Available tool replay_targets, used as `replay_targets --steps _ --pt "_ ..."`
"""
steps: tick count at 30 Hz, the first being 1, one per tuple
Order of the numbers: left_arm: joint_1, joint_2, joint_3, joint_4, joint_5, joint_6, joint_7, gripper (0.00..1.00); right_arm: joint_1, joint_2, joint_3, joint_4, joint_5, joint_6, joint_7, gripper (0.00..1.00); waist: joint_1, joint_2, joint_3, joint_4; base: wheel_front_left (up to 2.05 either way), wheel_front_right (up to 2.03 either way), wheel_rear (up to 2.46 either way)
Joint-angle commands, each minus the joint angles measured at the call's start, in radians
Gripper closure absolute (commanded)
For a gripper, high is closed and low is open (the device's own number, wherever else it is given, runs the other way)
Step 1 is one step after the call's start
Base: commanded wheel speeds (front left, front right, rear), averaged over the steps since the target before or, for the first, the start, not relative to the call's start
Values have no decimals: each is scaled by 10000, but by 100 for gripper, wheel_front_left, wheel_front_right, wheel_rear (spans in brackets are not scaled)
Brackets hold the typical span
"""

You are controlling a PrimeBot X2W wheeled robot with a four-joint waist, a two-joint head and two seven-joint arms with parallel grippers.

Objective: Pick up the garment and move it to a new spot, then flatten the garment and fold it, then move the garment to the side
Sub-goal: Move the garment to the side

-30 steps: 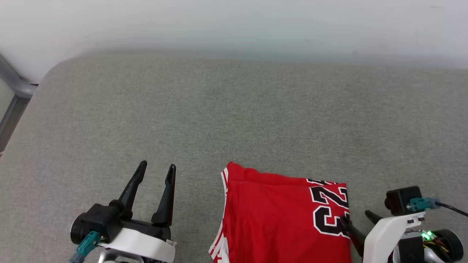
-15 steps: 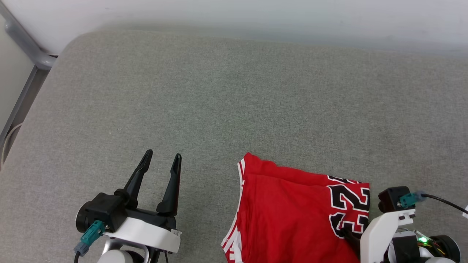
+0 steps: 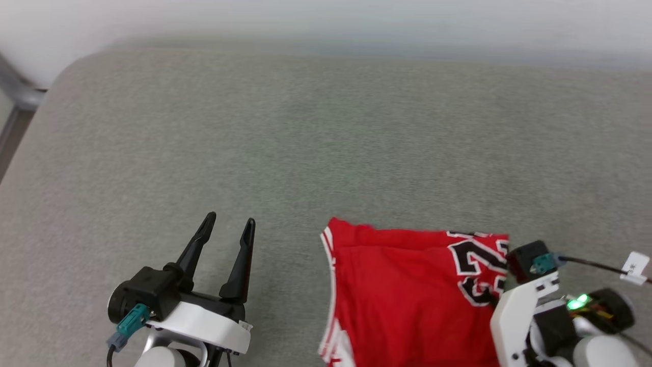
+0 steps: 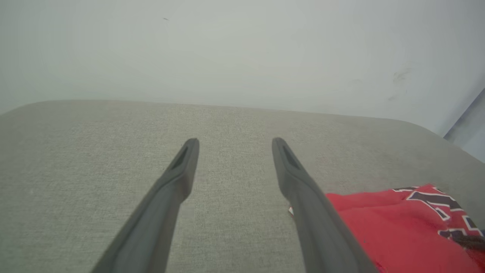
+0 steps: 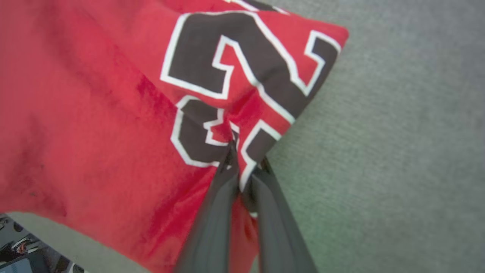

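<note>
The garment (image 3: 407, 285) lies folded on the grey cushioned surface, red with a black-and-white number print at its right end and striped trim along its left edge. In the right wrist view my right gripper (image 5: 240, 163) is shut on the garment (image 5: 94, 113) at the print, and the cloth puckers around the fingertips. In the head view my right arm's white wrist (image 3: 519, 316) hides those fingers. My left gripper (image 3: 230, 220) stands open and empty to the left of the garment, apart from it. Beside its right finger in the left wrist view (image 4: 235, 142) lies the garment (image 4: 379, 231).
The grey cushion (image 3: 305, 142) stretches far ahead and to both sides, ending at a pale wall. A grey metal frame (image 3: 15, 97) stands past its rounded far left corner. The cushion's near edge (image 5: 34, 223) runs on my side of the garment.
The head camera has shifted. My right gripper has closed in on the garment's printed end, which now puckers and sits slightly farther up the view. The left gripper is moving.
</note>
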Motion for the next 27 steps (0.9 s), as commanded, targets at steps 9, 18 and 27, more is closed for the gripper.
replay_targets --steps 9,18,27 --pt "-330 280 -633 -186 -14 -19 -21 0 -1169 -2671 1187 -1036 -214 -18 134 100 -1 0 145 -1928 0 0 0" --pt "-1441 751 -1816 -567 70 -19 -21 0 -2484 -5170 1537 -566 -100 -22 -601 100 -1 0 1243 -3296 0 0 0" --pt "-2764 1414 -2163 -1663 159 -20 388 0 -3314 -6198 570 1409 39 -21 -2263 100 -1 0 2913 -3742 0 0 0"
